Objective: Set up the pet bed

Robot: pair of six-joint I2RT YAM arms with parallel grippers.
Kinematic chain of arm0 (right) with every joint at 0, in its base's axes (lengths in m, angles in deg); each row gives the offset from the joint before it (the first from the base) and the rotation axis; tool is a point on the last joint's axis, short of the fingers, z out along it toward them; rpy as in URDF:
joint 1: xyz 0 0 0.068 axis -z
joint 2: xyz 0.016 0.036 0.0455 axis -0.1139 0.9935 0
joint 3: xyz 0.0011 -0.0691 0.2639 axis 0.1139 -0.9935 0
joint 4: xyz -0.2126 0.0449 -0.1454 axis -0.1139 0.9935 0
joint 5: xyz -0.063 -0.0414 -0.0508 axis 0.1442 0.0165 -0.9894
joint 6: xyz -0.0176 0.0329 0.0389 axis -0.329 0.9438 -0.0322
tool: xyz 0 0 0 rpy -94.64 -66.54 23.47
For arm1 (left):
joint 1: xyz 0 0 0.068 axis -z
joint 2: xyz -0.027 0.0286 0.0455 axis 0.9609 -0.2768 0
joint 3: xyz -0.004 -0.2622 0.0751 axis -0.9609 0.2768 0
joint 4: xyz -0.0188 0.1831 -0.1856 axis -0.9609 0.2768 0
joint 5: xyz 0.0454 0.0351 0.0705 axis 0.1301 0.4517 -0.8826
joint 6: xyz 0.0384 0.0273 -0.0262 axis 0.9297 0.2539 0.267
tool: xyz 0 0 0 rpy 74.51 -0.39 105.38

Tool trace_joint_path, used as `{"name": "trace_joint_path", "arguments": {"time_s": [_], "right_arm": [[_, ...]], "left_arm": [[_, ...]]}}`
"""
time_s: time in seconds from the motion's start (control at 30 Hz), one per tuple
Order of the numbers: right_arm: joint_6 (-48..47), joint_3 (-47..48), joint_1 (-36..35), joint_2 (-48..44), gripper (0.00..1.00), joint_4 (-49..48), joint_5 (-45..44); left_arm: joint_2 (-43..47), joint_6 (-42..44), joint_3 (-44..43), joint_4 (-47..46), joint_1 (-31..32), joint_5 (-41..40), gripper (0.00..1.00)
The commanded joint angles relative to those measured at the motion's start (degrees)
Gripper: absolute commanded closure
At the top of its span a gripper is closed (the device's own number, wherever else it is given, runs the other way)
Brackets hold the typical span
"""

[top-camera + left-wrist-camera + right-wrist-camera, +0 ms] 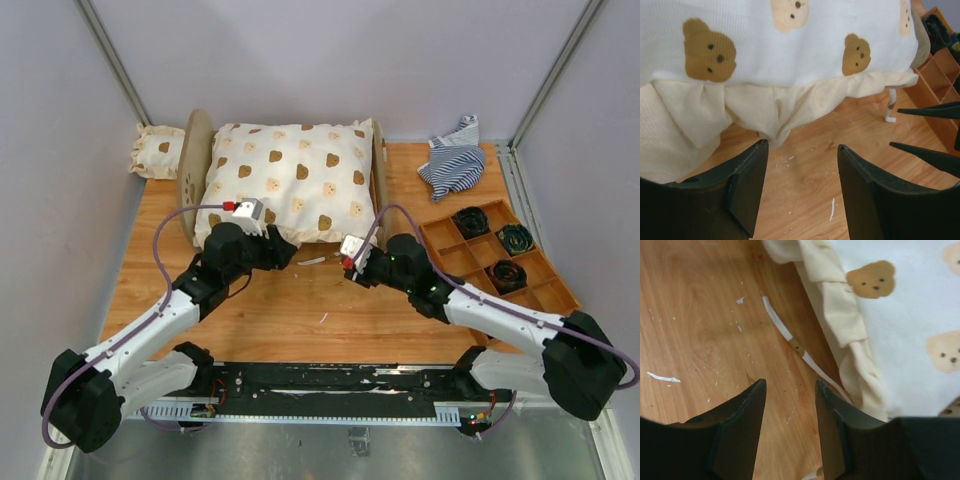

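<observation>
The pet bed stands at the back of the wooden table. Only its rounded wooden end boards show, because a large cream bear-print cushion lies across it. My left gripper hovers at the cushion's near edge, left of centre. In the left wrist view the left gripper is open over bare wood, with the cushion's frill just beyond its fingertips. My right gripper is at the cushion's near right corner. The right wrist view shows the right gripper open and empty, with the cushion to its right.
A small bear-print cushion lies left of the bed. A striped cloth is bunched at the back right. A compartmented wooden tray holding black coils sits on the right. A thin white strip lies on the table near the cushion.
</observation>
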Motion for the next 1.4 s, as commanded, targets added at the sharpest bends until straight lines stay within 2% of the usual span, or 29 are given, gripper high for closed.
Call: {"name": "trace_joint_path", "arguments": {"time_s": [0.0, 0.17, 0.4, 0.5, 0.53, 0.57, 0.63, 0.7, 0.77, 0.83, 0.9, 0.97, 1.2, 1.37], "right_arm": [[-13.19, -0.51, -2.11, 5.22, 0.53, -9.83, -6.43], [-17.40, 1.01, -2.10, 11.19, 0.53, -15.32, -14.18], [-21.68, 1.43, -2.58, 19.45, 0.53, -24.46, -19.39], [-22.79, 1.53, -2.60, 22.67, 0.55, -29.62, -22.33], [-23.27, 1.68, -2.62, 23.99, 0.59, -31.69, -24.23], [-23.63, 1.84, -2.62, 25.19, 0.69, -34.03, -26.55], [-25.12, 1.13, -2.84, 27.09, 0.96, -39.98, -30.59], [-25.54, -0.51, -3.00, 25.72, 1.00, -42.01, -32.06], [-23.55, -1.80, -2.70, 21.72, 1.00, -37.45, -30.49], [-19.82, -3.30, -1.62, 15.96, 1.00, -30.21, -24.88], [-14.77, -5.28, 0.79, 9.64, 1.00, -24.46, -17.74], [-13.06, -6.38, 2.06, 3.67, 1.00, -19.31, -13.44], [-8.60, -8.83, 9.00, -6.05, 1.00, -12.25, -3.61], [-5.05, -8.66, 12.11, -6.24, 1.00, -7.09, -3.81]], "left_arm": [[-0.23, -2.03, 4.07, -5.71, -0.25, 2.46, 0.36], [-3.81, -2.64, 5.08, -9.93, -0.25, 1.36, 0.31], [-9.08, -4.10, 4.74, -17.17, -0.25, -0.91, 0.31], [-11.24, -4.84, 4.53, -20.04, -0.25, -1.56, 0.35], [-11.64, -4.94, 4.32, -20.52, -0.25, -1.24, 0.38], [-11.82, -5.08, 4.14, -20.85, -0.25, -0.93, 0.42], [-11.99, -5.02, 3.72, -20.94, -0.25, -1.33, 0.50], [-11.85, -4.59, 3.55, -20.61, -0.25, -2.83, 0.61], [-11.60, -3.55, 2.94, -19.12, -0.25, -4.62, 0.77], [-11.59, -2.08, 1.85, -17.48, -0.29, -5.92, 0.91], [-11.89, -1.00, -0.10, -14.54, -0.46, -7.09, 0.99], [-12.30, 0.14, -2.15, -12.15, -0.59, -7.10, 1.00], [-13.30, 2.29, -6.15, -5.96, -1.63, -5.13, 1.00], [-15.67, 1.37, -7.30, -2.23, -1.74, -0.41, 1.00]]}}
